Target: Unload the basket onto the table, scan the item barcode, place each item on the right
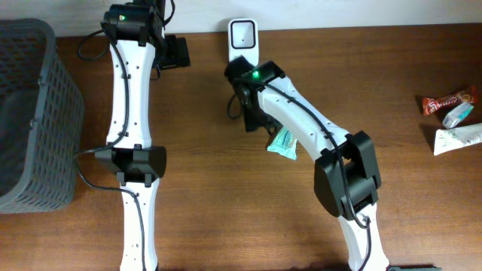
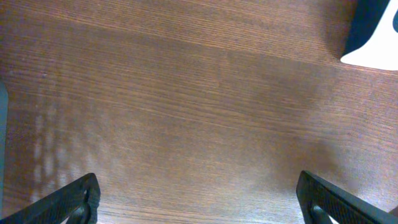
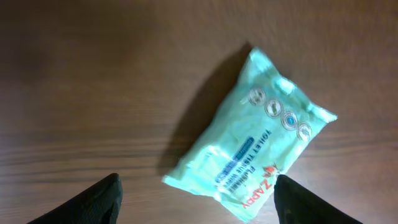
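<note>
A mint-green pack of toilet tissue wipes point(image 1: 285, 141) point(image 3: 249, 143) lies flat on the wooden table, its printed face up; no barcode shows on it. My right gripper point(image 1: 247, 113) point(image 3: 196, 186) hangs above it, open, with its dark fingertips point(image 3: 99, 199) on either side of the pack's near end and not touching it. The white barcode scanner point(image 1: 243, 36) stands at the table's far edge, just beyond the right wrist. My left gripper point(image 1: 179, 53) point(image 2: 199, 190) is open over bare wood, and a corner of the scanner point(image 2: 376, 53) shows at its upper right.
A grey mesh basket point(image 1: 30, 113) stands at the left edge. At the far right lie a red snack pack point(image 1: 448, 102) and a white tube point(image 1: 459, 139). The left arm stretches along the table's left half.
</note>
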Tool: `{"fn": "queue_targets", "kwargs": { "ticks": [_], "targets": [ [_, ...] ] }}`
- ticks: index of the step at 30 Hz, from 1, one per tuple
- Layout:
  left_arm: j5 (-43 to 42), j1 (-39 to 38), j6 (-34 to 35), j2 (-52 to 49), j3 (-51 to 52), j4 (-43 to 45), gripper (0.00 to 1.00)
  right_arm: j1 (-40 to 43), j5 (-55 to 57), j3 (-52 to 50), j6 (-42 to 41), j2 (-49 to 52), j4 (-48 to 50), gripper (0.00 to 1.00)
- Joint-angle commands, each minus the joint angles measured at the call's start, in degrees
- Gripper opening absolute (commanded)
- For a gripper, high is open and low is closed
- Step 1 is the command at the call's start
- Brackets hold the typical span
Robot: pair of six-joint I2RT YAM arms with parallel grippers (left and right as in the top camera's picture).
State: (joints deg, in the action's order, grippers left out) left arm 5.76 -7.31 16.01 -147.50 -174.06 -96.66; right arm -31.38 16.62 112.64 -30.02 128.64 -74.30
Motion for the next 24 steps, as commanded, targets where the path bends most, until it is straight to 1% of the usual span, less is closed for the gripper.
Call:
{"fn": "queue_targets", "kwargs": {
  "ticks": [1,3,5,8,13,18,22,24],
  "targets": [
    [-0.4,0.3,-0.5,-0.6,-0.1,-0.1,0.99,0.0,6.7,-4.3,-0.7,0.1,0.6,0.77],
    [-0.4,0.3,-0.5,-0.6,-0.1,-0.1,0.99,0.1,9.0,-6.6,-0.7,0.1,2.0,0.82],
    [-0.4,0.3,-0.5,-0.6,-0.1,-0.1,0.99,0.3,9.1,-8.9,-0.7,0.1,4.9,0.85],
    [-0.4,0.3,-0.5,-0.6,-0.1,-0.1,0.99,0.3,8.4,-13.0,-0.7,0.1,8.7,0.84],
    [-0.4,0.3,-0.5,-0.6,-0.1,-0.1,0.99,0.3,6.4,-14.8,-0.7,0.1,9.1,0.84],
    [-0.4,0.3,-0.5,-0.6,-0.1,-0.1,0.99,0.3,-2.6,-16.0,-0.5,0.1,10.3,0.83],
    [-0.4,0.3,-0.5,-0.6,-0.1,-0.1,0.99,0.6,-5.9,-16.1,-0.5,0.1,11.2,0.79],
    [-0.4,0.3,-0.5,-0.6,-0.1,-0.1,0.99,1.0,-8.6,-16.1,-0.5,0.1,11.5,0.78]
  ]
}}
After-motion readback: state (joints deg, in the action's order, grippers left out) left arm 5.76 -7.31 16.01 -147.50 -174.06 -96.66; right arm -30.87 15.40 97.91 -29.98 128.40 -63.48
